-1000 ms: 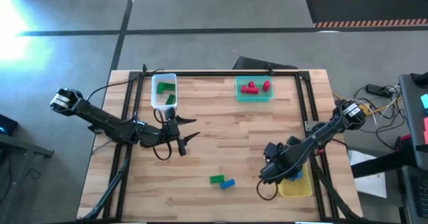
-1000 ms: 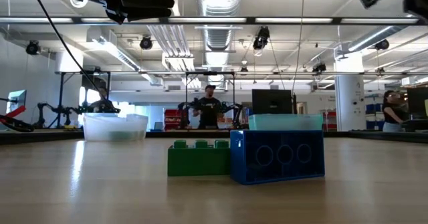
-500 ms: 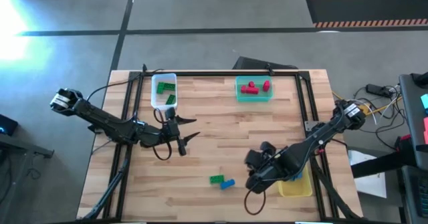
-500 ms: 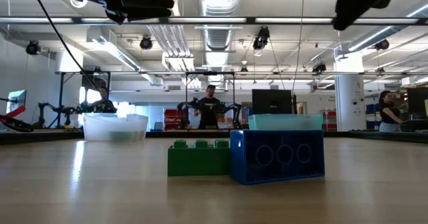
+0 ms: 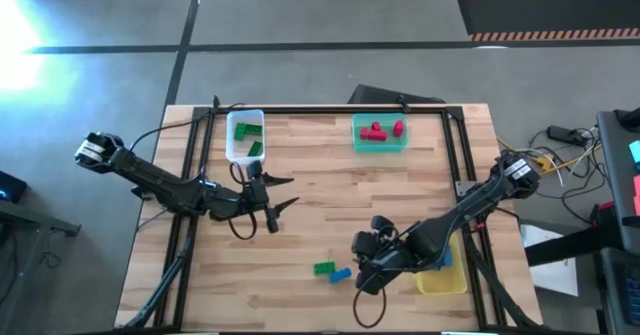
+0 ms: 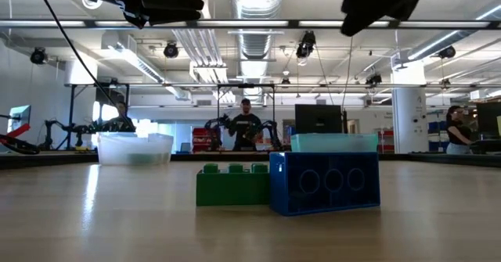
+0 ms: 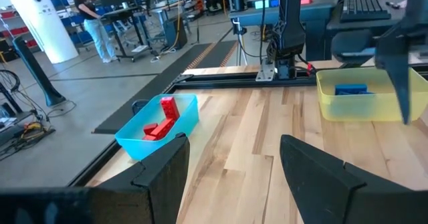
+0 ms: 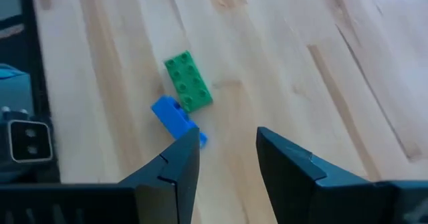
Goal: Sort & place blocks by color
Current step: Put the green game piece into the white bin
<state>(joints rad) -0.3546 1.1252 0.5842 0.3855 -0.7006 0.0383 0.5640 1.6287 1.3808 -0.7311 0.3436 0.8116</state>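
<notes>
High view: right gripper (image 5: 358, 265) is seen lower centre, fingers parted, empty; blue block (image 5: 342, 274) and green block (image 5: 324, 268) lie touching just left of it. Left gripper (image 5: 283, 192), spread, is parked mid-left, farther off. Clear bin (image 5: 245, 136) holds greens, teal bin (image 5: 380, 134) reds.

Right wrist view: blue block's long axis runs diagonally, its end by one finger.

Left wrist view: yellow bin (image 7: 364, 102) holds a blue.

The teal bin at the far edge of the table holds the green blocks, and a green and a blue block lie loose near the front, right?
Not quite. The high view shows the teal bin holding red blocks; green ones sit in the clear bin. A green block and a blue block do lie loose near the front.
</notes>
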